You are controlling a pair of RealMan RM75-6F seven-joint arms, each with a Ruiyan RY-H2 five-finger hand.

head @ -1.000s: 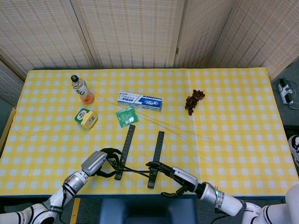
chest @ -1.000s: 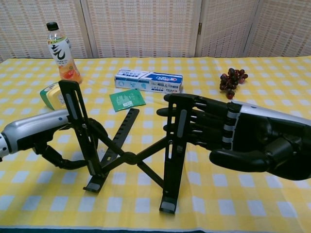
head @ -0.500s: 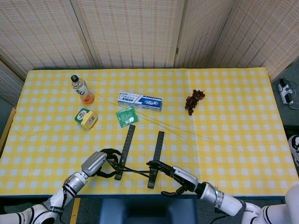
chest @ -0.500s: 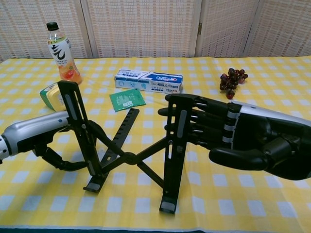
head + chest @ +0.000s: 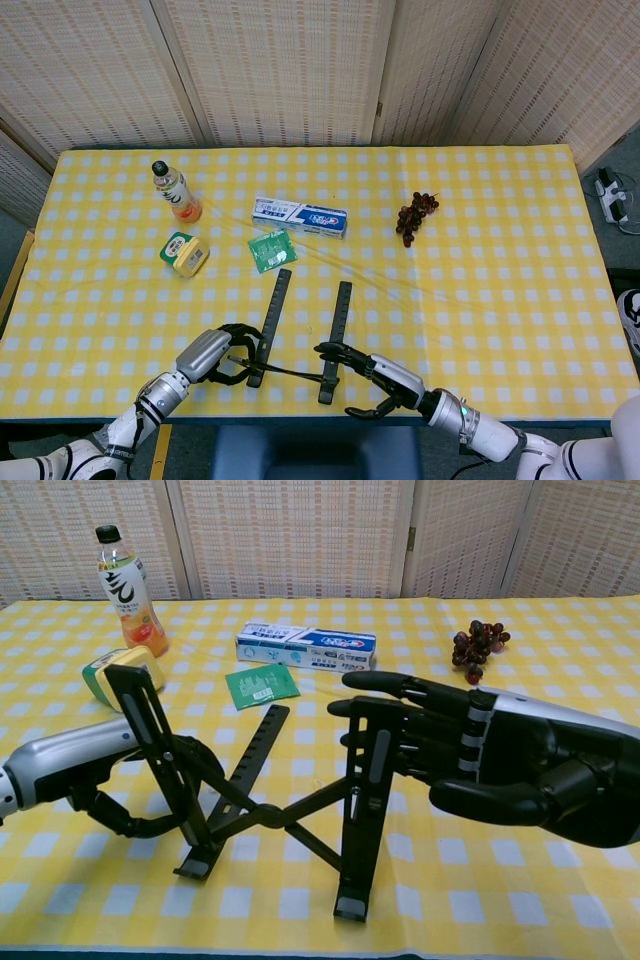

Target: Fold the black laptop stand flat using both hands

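The black laptop stand (image 5: 300, 345) (image 5: 268, 815) stands near the table's front edge, its two rails joined by crossed links. The left rail (image 5: 155, 750) leans to the left and the right rail (image 5: 365, 810) is upright. My left hand (image 5: 205, 352) (image 5: 85, 765) curls its fingers around the lower part of the left rail. My right hand (image 5: 385, 378) (image 5: 480, 755) has straight fingers laid behind the right rail, with the thumb held apart below.
A drink bottle (image 5: 175, 192) (image 5: 128, 588) and a yellow-green tub (image 5: 185, 252) (image 5: 115, 670) stand at the left. A toothpaste box (image 5: 300, 215) (image 5: 305, 646), a green packet (image 5: 271, 249) (image 5: 262, 685) and grapes (image 5: 414, 215) (image 5: 477, 647) lie behind the stand.
The stand has sunk lower. Its left rail now leans further left, its right rail top has dropped below my right hand's upper fingers, and my left hand has drawn slightly back.
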